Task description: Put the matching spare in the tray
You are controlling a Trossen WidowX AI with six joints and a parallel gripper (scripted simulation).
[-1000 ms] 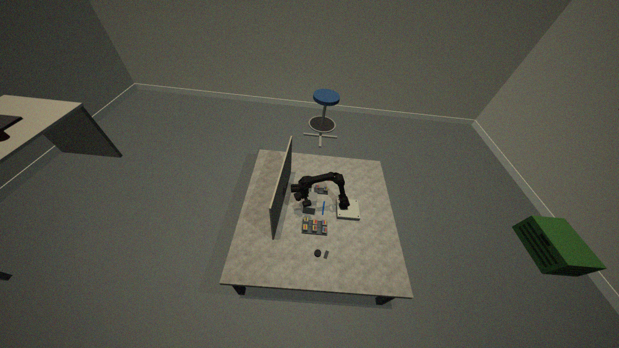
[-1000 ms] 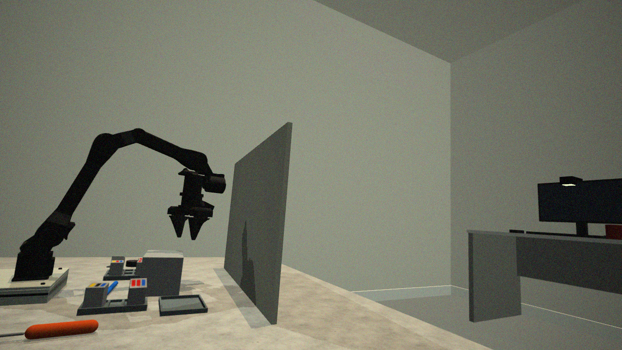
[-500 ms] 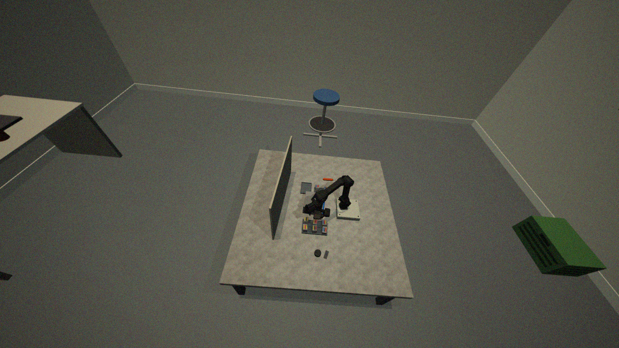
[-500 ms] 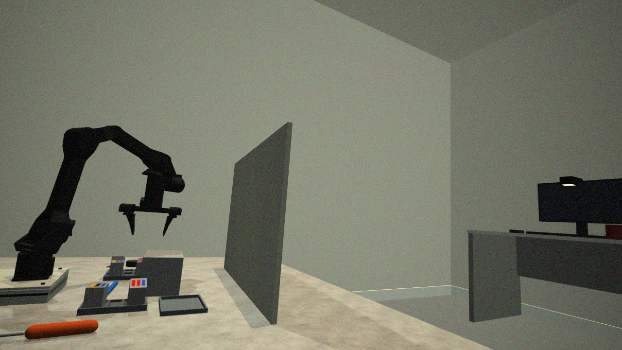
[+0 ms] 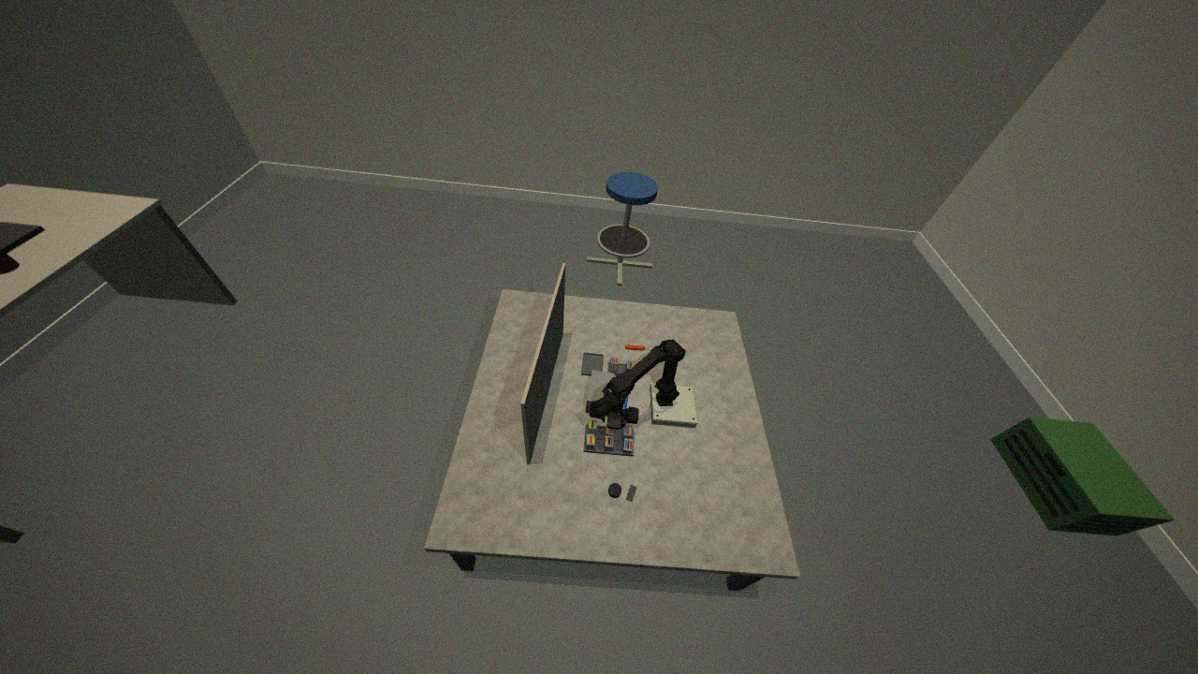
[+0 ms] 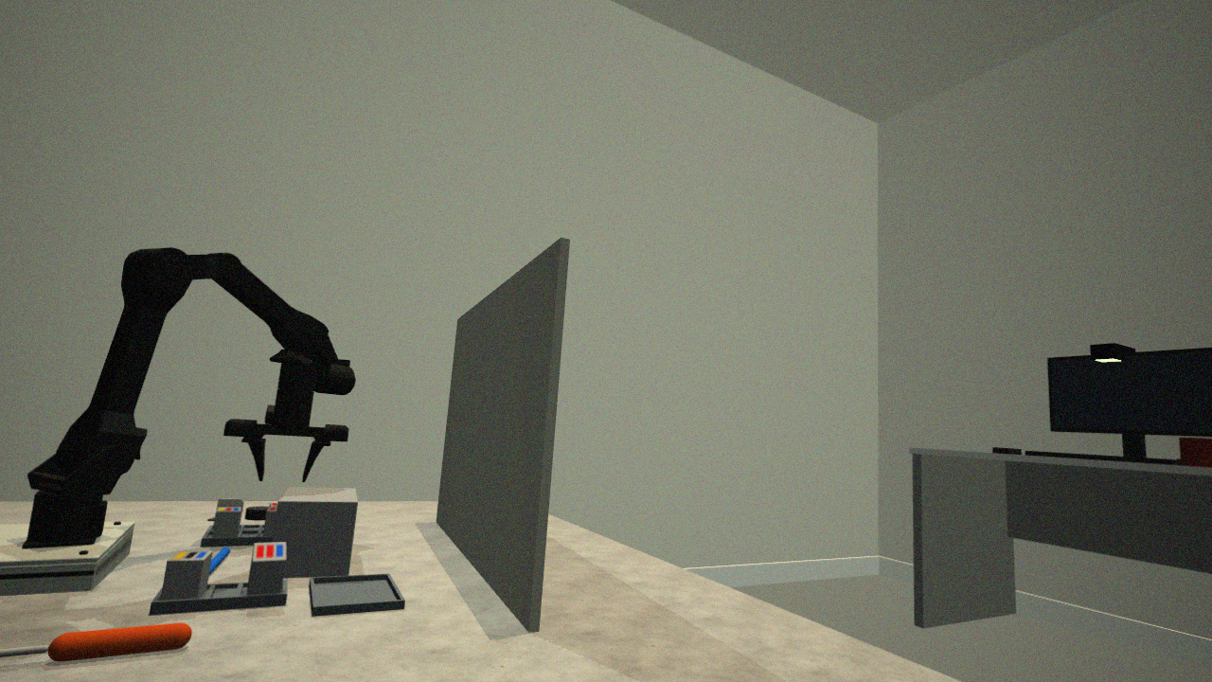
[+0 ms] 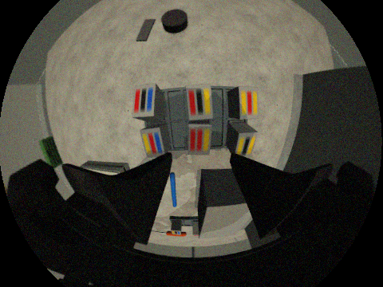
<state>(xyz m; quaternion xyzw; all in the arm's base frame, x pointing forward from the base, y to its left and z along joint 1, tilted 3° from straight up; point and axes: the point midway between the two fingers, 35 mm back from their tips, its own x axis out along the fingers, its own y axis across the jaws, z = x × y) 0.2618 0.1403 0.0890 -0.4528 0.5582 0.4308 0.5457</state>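
Observation:
My gripper is open and empty, pointing down above the table beside the several-slot rack. In the wrist view a red-red-yellow spare stands just beyond the gap between the fingertips. Around it stand a yellow-red-blue spare, yellow-black-yellow spare, red-black-blue spare, red-black-yellow spare and yellow-red-yellow spare. The mounted unit is a large grey block; its printed back is hidden. The dark tray is empty.
A second rack holds two spares. A tall grey panel stands behind the mounted unit. A blue pen, orange-handled tool, black puck and dark strip lie on the table.

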